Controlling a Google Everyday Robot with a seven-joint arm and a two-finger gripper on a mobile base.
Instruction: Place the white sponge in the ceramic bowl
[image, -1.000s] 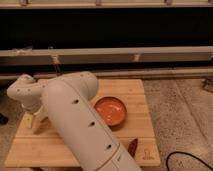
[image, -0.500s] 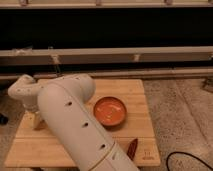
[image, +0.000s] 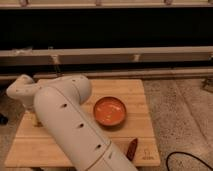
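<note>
The orange-red ceramic bowl (image: 110, 111) sits empty, right of the middle of the wooden board (image: 132, 90). My white arm reaches from the bottom of the view over the board's left half and bends down at the left edge. The gripper (image: 35, 119) is there, low over the board's left edge and mostly hidden behind the arm. A small pale patch shows at that spot. I cannot tell whether it is the white sponge. The gripper is well left of the bowl.
A small dark red chili-shaped thing (image: 131, 148) lies near the board's front right corner. A black cable (image: 187, 159) curls on the speckled floor at the bottom right. A long pale rail (image: 150, 54) runs along the dark wall behind the board.
The arm has shifted slightly while the gripper stays at the board's left edge. The bowl and the chili-shaped thing have not moved.
</note>
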